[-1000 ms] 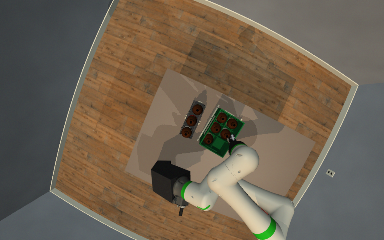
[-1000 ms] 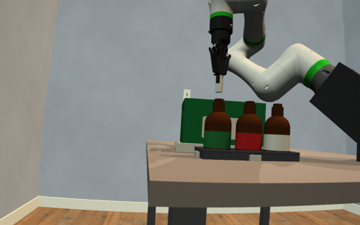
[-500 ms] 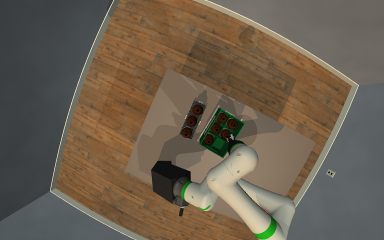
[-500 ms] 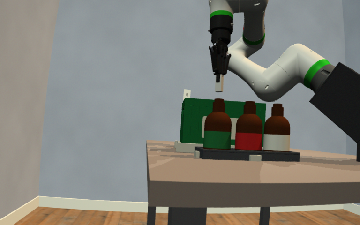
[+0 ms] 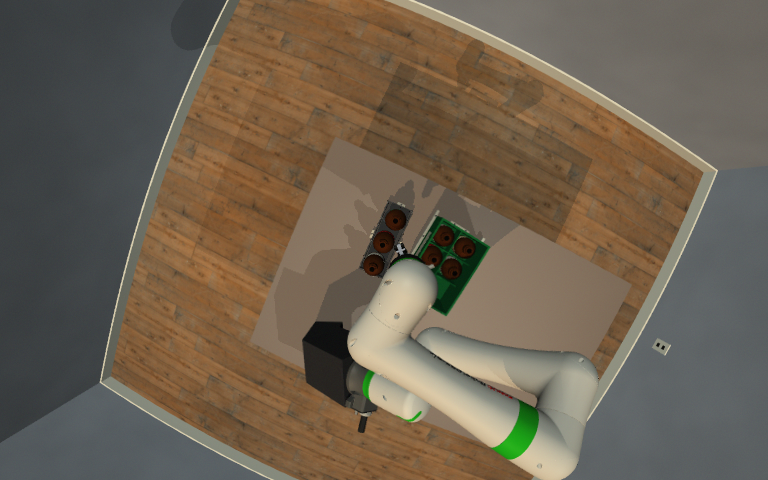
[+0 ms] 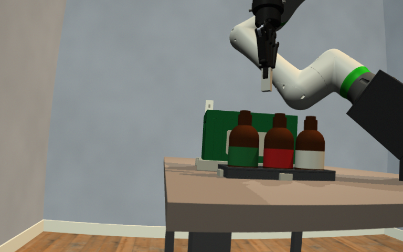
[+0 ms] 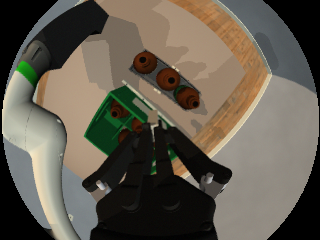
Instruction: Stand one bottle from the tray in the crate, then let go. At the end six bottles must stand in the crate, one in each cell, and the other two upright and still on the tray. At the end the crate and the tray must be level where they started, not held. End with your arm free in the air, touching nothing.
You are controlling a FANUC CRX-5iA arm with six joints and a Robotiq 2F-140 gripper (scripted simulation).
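The black two-fingered pincer [image 6: 266, 86] — pinched fully together, gripping nothing — hangs high at twelve o'clock above three brown bottles [image 6: 278, 142] on the dark flat tray [image 6: 309, 174].

Three brown bottles stand on a dark grey tray [image 6: 309, 174]: one with a green label [image 6: 243, 156], one with a red label [image 6: 278, 158], one with a white label [image 6: 309, 159]. The crate [image 6: 216, 133] is dark green with a pale panel on its side. The desk [image 6: 225, 192] is tan. The arm [image 6: 311, 80] is cream with bright green bands, on a black base [image 6: 380, 115]. The hand [image 6: 266, 84] is black with pale fingertip pads. The floor [image 5: 237, 141] is brown wood planking, and the wall [image 6: 133, 88] grey-blue.
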